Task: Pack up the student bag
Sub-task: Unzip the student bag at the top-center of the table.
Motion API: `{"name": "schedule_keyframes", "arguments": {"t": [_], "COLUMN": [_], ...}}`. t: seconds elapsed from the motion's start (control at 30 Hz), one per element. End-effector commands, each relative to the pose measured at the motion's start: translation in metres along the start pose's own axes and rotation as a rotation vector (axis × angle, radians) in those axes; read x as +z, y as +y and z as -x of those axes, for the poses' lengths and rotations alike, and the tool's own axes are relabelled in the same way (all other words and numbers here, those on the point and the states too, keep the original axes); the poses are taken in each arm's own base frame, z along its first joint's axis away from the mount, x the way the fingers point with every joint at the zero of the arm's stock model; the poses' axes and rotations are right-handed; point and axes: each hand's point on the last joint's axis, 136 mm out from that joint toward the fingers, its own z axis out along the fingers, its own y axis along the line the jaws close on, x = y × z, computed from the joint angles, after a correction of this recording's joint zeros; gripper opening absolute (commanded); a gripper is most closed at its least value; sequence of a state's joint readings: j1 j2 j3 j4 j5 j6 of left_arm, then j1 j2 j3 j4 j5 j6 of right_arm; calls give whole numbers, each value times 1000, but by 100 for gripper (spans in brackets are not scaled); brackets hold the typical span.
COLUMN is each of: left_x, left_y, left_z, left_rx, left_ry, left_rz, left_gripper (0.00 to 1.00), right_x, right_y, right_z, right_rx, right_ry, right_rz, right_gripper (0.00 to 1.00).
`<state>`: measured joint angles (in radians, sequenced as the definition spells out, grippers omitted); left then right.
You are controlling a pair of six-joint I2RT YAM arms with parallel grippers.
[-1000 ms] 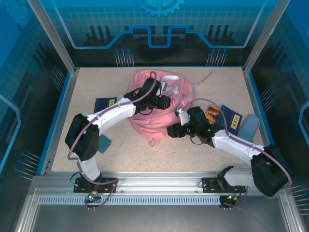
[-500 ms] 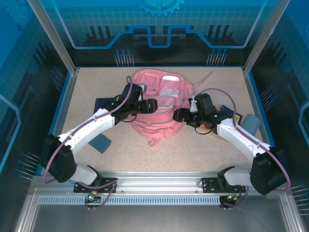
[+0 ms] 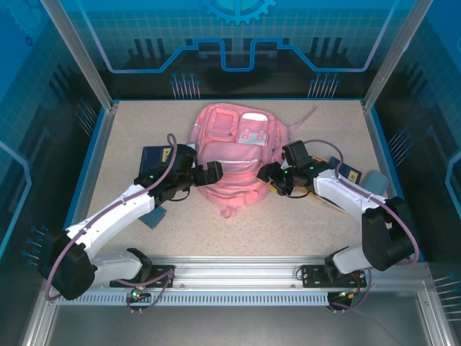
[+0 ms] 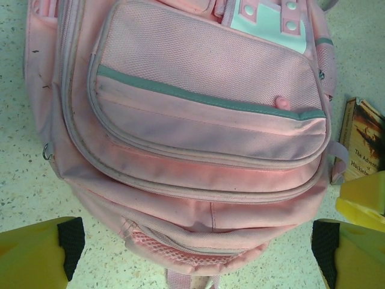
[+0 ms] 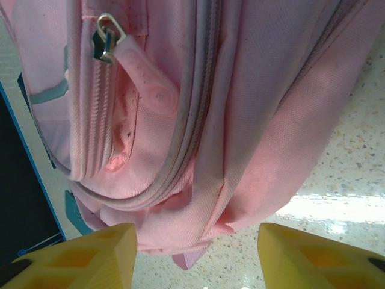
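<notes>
"Where's the student bag (image 3: 234, 155)?"

"Lying flat mid-desk (image 3: 130, 130), zip pockets facing up, between my two arms."

"And your left pincer (image 3: 213, 173)?"

"Spread wide at the bag's left edge, with nothing in it."

"The right pincer (image 3: 268, 173)?"

"It's against the bag's right side. The fingers are parted, pink fabric sits just ahead of them, and nothing is pinched."

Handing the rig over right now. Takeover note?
Left tool: open, empty, at the left side of the student bag.
Right tool: open, empty, at its right side, near a zip pull.
The bag lies mid-table, front pocket zipped.
Dark blue booklet left of it, books right of it, on the table.
Done: nothing visibly packed. Left: open the bag, load them.
</notes>
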<state>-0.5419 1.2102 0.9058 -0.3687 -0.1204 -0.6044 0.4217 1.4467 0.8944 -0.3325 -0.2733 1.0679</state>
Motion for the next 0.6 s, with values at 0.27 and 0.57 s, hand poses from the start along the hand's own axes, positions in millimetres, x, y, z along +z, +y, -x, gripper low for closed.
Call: {"name": "schedule_keyframes", "arguments": {"t": [0.27,0.57], "left_x": [-4,-5], "left_y": [-7,-26], "left_z": [-3,-28], "left_rx": [-65,-110], "left_ry": [32,119], "left_rz": [-54,-128], "left_gripper": [93,71], "right_x": [18,-4], "right_y": [30,112], "right_z": [-2,-6], "right_rx": [-19,-250], "right_ry": [50,11], "right_rz": [67,266], "right_gripper": [20,1]}}
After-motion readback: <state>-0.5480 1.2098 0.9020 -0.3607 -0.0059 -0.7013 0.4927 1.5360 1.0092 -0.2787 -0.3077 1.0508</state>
